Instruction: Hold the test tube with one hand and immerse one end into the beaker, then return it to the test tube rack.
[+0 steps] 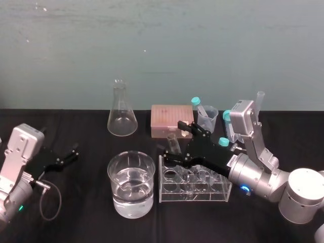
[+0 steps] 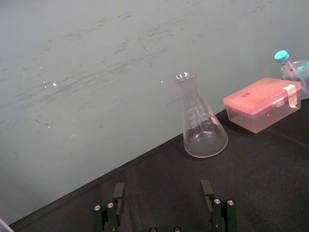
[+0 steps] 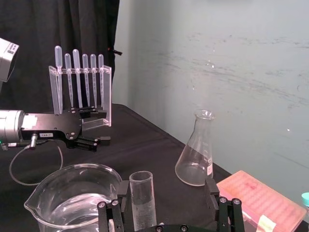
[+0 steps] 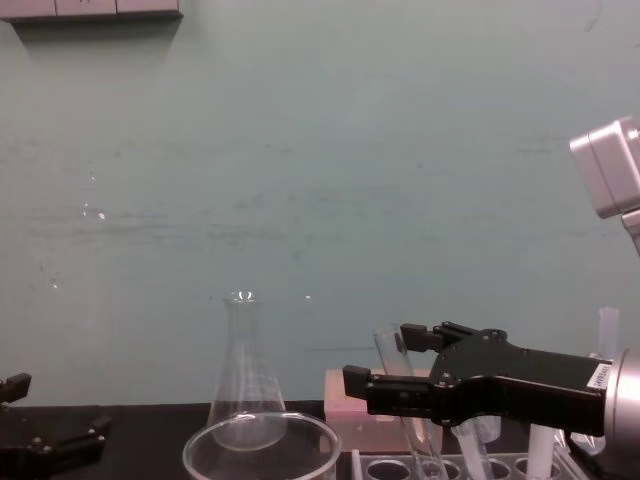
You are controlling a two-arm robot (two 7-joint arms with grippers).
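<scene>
While the right gripper reached in low over the left end of the test tube rack, its two black fingers stood well apart, one on each side of the test tube, clamped on nothing.

Tube position: it leaned in a hole at the rack's left end, open rim up, with its upper part clear of the rack top. From the right wrist camera it sat much closer to one finger than to the other (whether that finger touched the glass could not be told).

Room to move:
- The beaker, part full of clear liquid, stood just beside the rack's left end, with its rim open above.
- Bare black table lay between the beaker and the left gripper, and along the front of both beaker and rack.
- The conical flask and the pink tip box stood behind, near the table's back edge against the teal wall. The flask was well apart from the rack.
- A small plastic cup holding a teal-capped tube stood behind the right arm.

The left gripper rested low at the table's far left, fingers apart and holding nothing.
</scene>
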